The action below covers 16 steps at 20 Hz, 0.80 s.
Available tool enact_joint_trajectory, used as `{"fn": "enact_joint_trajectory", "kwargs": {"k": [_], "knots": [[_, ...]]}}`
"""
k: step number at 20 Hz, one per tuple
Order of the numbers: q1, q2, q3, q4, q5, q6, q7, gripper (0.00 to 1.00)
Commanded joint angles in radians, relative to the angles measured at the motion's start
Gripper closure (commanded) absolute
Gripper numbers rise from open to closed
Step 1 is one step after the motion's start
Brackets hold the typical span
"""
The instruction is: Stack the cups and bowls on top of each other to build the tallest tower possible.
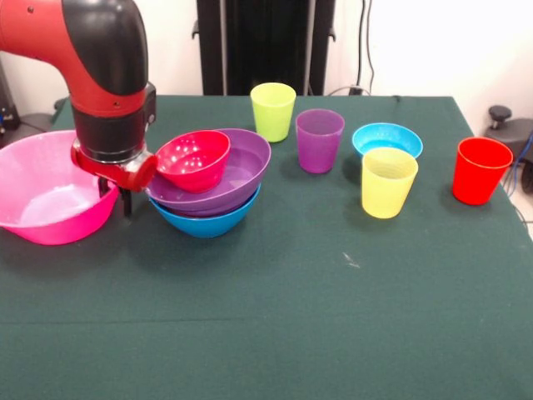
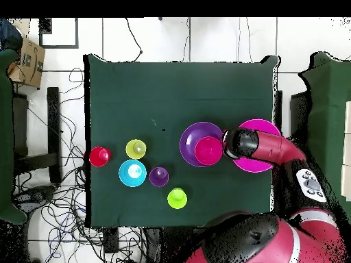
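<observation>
The tower stands left of centre: a medium blue bowl (image 1: 204,222) at the bottom, the large purple bowl (image 1: 237,177) (image 2: 192,140) nested in it, and a small red bowl (image 1: 193,160) (image 2: 208,151) lying tilted on the purple bowl's left side. My gripper (image 1: 123,198) hangs low with its fingers astride the very large pink bowl's right rim, close to the red bowl's left edge. The arm's wrist hides its tip from above. To the right stand the lime green cup (image 1: 273,111), purple cup (image 1: 320,140), yellow cup (image 1: 388,182) and red cup (image 1: 480,170), all upright.
A light blue bowl (image 1: 387,138) sits just behind the yellow cup. The green cloth-covered table (image 1: 250,317) stretches toward the front. From above, the loose cups and the light blue bowl (image 2: 132,173) cluster on the side opposite the pink bowl.
</observation>
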Motion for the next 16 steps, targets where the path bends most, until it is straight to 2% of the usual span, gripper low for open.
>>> {"fn": "enact_joint_trajectory", "kwargs": {"k": [1, 10, 14, 16], "knots": [[0.030, 0.014, 0.024, 0.023, 0.011, 0.002, 0.071, 1.00], [0.035, 0.008, 0.020, 0.024, 0.018, 0.040, 0.054, 1.00], [0.032, -0.001, 0.024, 0.030, 0.014, 0.005, 0.056, 1.00], [0.033, -0.033, 0.026, 0.040, 0.011, 0.005, 0.048, 1.00]]}}
